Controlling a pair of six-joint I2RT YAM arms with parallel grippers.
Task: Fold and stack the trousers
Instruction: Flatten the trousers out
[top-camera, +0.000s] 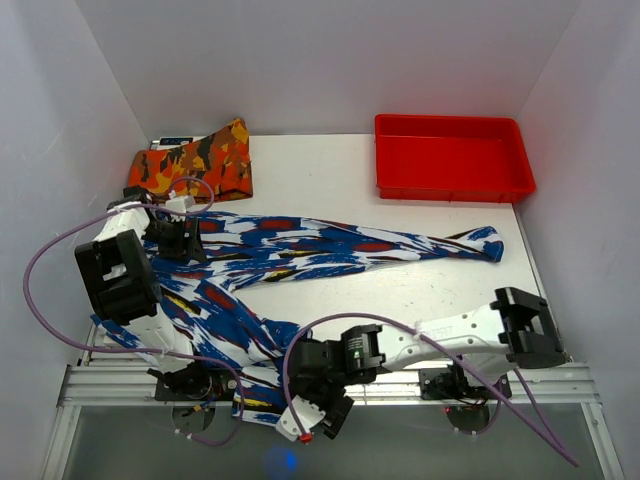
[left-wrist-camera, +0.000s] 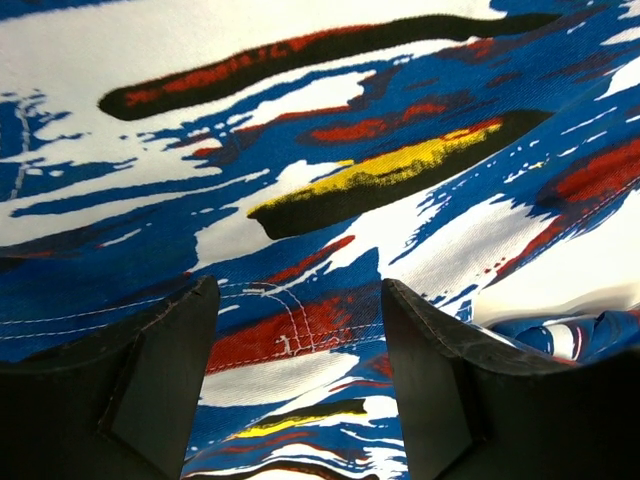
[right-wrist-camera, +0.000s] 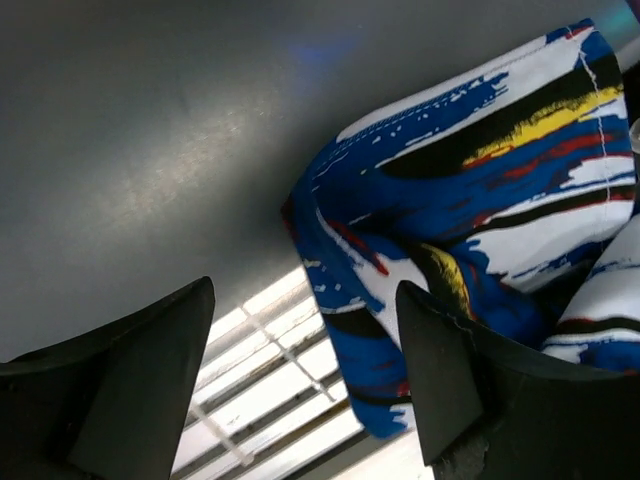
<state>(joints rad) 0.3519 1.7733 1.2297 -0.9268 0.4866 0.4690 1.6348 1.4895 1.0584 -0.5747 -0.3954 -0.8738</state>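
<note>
A: Handling, and where to grip?
B: Trousers (top-camera: 300, 250): soft, light and limp, likely to sag. Best pinched at waistband or cuff. Spread from 9 to 3 o'clock on tabletop (top-camera: 400, 300), one part draped over 6 o'clock edge.
A: Counts?
B: One pair; one folded orange garment (top-camera: 195, 160); one red tray (top-camera: 450, 190). Left end effector (left-wrist-camera: 300, 320) and right end effector (right-wrist-camera: 305, 330) both gaping, holding nothing.

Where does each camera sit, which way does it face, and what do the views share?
Top external: above and behind the robot, looking down on table, trousers and red tray; left arm and right arm show.
Left wrist: on the left arm, looking down close on the trousers; left end effector shows, open.
Right wrist: on the right arm at the table's near edge, facing the overhanging trousers; right end effector shows, open.
Shared: all three show the trousers.
</note>
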